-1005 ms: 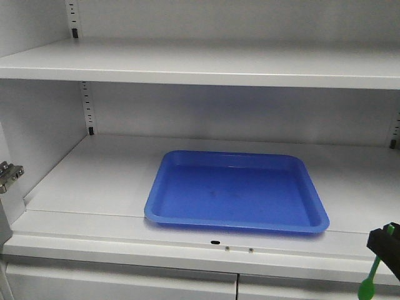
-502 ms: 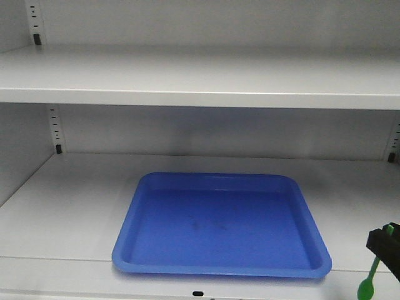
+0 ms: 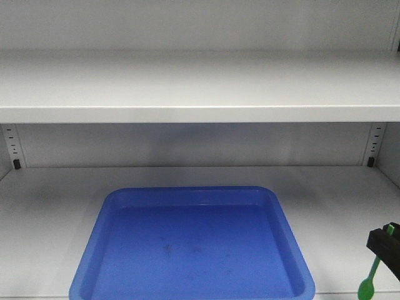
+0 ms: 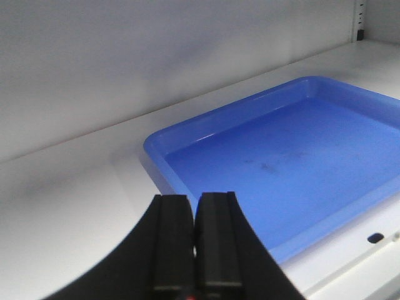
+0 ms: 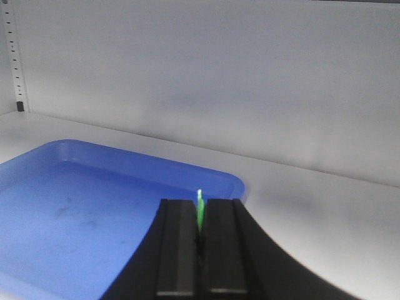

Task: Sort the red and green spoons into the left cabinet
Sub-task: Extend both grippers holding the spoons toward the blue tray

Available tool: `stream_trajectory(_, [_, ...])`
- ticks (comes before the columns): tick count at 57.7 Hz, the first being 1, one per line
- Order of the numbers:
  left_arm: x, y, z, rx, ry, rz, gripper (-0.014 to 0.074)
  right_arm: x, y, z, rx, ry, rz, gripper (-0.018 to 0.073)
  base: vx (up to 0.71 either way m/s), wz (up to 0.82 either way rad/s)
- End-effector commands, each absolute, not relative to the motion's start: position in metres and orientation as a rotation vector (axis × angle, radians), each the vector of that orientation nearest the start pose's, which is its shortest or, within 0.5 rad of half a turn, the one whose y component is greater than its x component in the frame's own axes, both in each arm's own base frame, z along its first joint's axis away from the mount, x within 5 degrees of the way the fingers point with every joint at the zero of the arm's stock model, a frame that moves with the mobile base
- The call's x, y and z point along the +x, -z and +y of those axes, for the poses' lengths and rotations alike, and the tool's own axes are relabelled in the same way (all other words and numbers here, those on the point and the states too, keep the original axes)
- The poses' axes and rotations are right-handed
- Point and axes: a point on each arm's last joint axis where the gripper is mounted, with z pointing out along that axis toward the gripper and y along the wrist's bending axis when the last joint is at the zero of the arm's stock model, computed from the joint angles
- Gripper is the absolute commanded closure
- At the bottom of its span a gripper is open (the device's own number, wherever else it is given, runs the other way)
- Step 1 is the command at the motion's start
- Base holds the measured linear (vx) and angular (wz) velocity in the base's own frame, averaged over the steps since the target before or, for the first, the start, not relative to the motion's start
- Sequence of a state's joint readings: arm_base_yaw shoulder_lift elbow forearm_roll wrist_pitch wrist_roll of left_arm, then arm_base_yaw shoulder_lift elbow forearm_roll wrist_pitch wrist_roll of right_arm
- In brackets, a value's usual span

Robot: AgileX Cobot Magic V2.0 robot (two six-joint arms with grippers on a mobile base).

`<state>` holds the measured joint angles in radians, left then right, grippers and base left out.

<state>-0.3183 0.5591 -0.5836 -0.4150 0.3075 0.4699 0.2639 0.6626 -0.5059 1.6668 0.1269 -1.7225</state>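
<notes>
The left cabinet [image 3: 187, 81] fills the front view, with an upper shelf and a lower shelf [image 3: 344, 200]. My right gripper [image 3: 382, 242] is at the lower right, shut on the green spoon [image 3: 370, 278], whose bowl hangs down. In the right wrist view the right gripper [image 5: 199, 203] pinches the green spoon's handle [image 5: 199, 211], just left of the tray's back right corner. My left gripper [image 4: 194, 197] is shut, just in front of the tray's near left part. Only a red speck [image 4: 189, 298] of the red spoon shows between its fingers at the frame's bottom edge.
A blue tray [image 3: 187, 190] lies on the lower shelf, with nothing in it; it also shows in the left wrist view [image 4: 156, 147] and the right wrist view [image 5: 231, 178]. Slotted rails [image 3: 374, 147] stand at the back corners. The upper shelf hangs low overhead.
The front view has moved closer to the cabinet and to the right, so the tray sits lower and further left in frame. The right gripper with the green spoon holds its place in frame.
</notes>
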Motion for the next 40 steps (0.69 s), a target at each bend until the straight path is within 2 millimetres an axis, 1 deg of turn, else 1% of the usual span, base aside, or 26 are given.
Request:
stream_trajectory(1, [0.1077,-0.3562,-0.0452,0.373,0.291,1.604,0.0596,0.1336,-0.3372,0.0498,-0.356,-0.284,1.56,0.0562,0.07,-0.03])
stream_trajectory(40, [0.1077,-0.3562,-0.0452,0.373,0.291,1.604,0.0596,0.1335,-0.3372,0.05,-0.359,-0.287,1.559,0.0562,0.01,-0.01])
